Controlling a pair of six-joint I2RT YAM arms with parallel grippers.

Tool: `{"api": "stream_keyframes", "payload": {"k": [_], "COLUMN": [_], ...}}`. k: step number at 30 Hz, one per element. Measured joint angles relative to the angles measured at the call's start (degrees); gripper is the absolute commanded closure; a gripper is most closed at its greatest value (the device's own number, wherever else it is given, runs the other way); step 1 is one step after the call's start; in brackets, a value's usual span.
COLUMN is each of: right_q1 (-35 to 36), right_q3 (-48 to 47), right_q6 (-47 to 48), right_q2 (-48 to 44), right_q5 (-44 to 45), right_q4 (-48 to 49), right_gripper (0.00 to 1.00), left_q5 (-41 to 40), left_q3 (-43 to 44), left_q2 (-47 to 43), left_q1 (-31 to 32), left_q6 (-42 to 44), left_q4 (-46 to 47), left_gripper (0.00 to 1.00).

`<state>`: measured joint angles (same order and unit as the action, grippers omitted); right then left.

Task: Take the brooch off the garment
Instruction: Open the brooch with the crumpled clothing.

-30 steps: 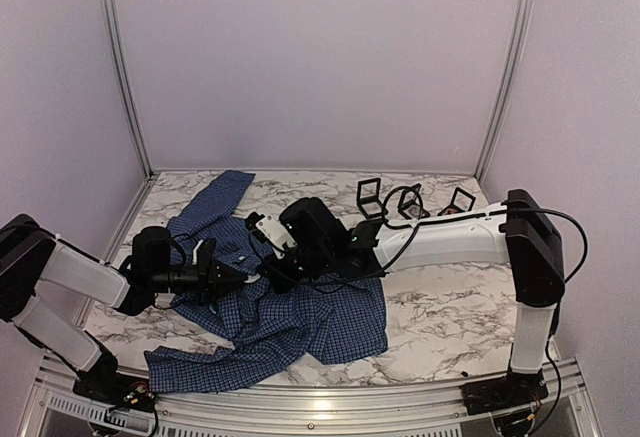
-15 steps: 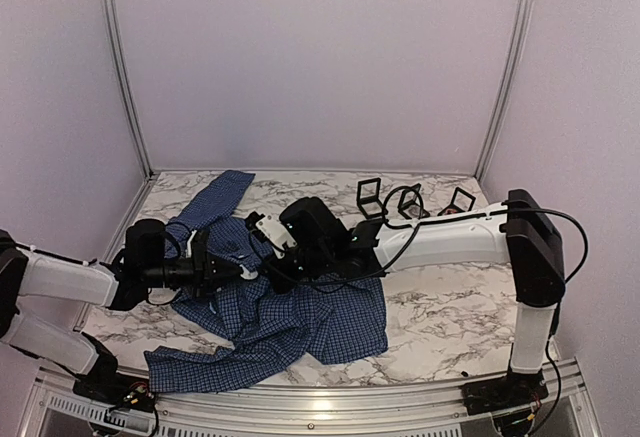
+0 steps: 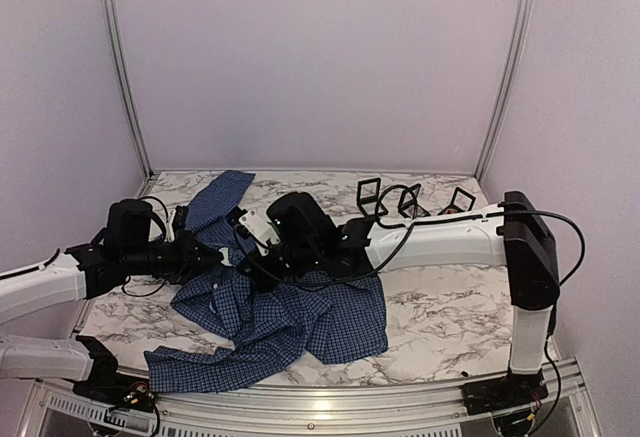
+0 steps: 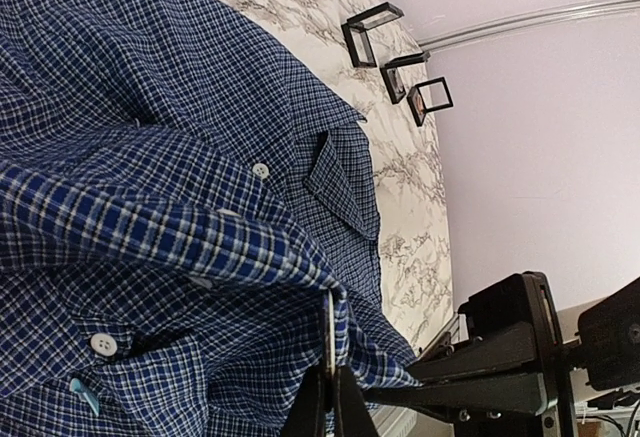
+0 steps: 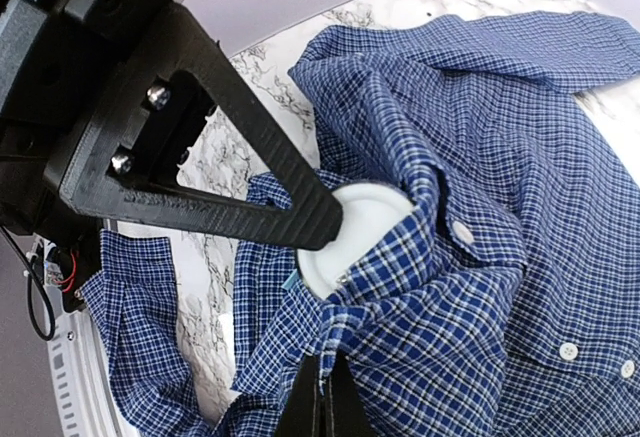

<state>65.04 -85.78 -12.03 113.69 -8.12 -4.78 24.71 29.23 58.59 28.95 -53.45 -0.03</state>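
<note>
Right pincer clamps tight on one raised fold of the dark blue finely checked shirt [image 3: 300,317], crumpled on the white marbled worktop [image 3: 450,307]. A white round disc [image 5: 355,232] sits in the left pincer's tips, against that fold; the brooch I cannot make out.

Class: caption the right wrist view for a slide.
Right end effector pinching the blue checked shirt while the left end effector grips a white disc.
</note>
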Motion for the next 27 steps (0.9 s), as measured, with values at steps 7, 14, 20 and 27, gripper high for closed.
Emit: {"api": "stream_keyframes", "payload": {"k": [7,14,20,27], "right_q1": [0.4,0.3,-0.3,-2.4], "right_q3": [-3.1,-4.9,-5.1,-4.2], "right_q6": [-0.4,-0.6,-1.9,-4.9], "right_q2": [2.2,2.3,2.3,2.0], "right_q5": [-1.9,-2.1,-4.4,-8.9], "right_q4": [1.2,1.6,0.8,1.6], "right_gripper": [1.00,0.98,0.89,0.69], "left_q5": [-6.4,-9.5,-13.4,-17.0], "left_q3": [1.2,-0.7,-4.8,-9.0], "left_q2": [-6.7,-10.0,-11.5,-11.5], "left_q1": [0.5,0.8,0.6,1.4], "left_q6": [4.5,7.5,9.4,10.3], "left_q4": [-7.0,-3.8,4.4,15.5], "left_gripper": [1.00,1.00,1.00,1.00]}}
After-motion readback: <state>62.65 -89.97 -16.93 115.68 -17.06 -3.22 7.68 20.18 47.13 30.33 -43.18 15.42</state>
